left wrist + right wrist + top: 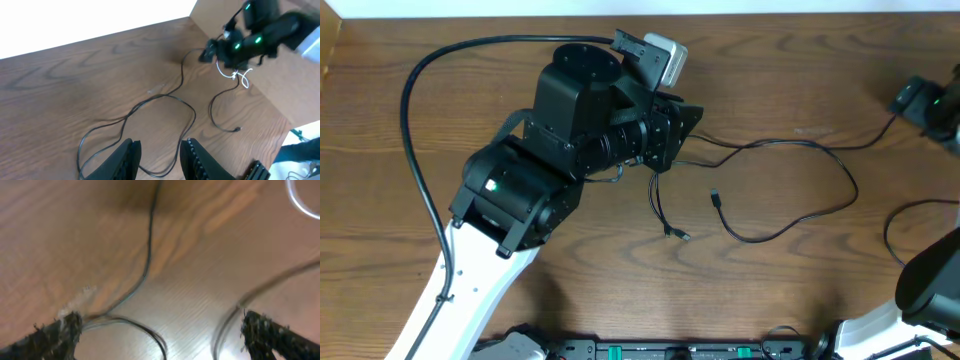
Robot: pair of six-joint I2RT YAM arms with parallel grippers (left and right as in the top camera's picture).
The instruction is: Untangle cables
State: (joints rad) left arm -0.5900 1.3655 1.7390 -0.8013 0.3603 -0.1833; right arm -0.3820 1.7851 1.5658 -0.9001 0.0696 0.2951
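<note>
Thin black cables lie loose on the wooden table. One long cable (856, 190) loops right of my left arm (570, 120), and a shorter one (660, 205) ends in a plug below it. In the left wrist view my left gripper (160, 142) hangs above a black loop (165, 96), its jaws apart with nothing clamped. A white cable (242, 77) lies under the right arm (250, 40). My right gripper (161, 317) stands wide open low over blurred black cables (149, 240), holding nothing.
The table's far edge runs along the top of the overhead view. A thick black arm cable (415, 130) curves round the left arm. The right arm's base (930, 290) stands at the lower right corner.
</note>
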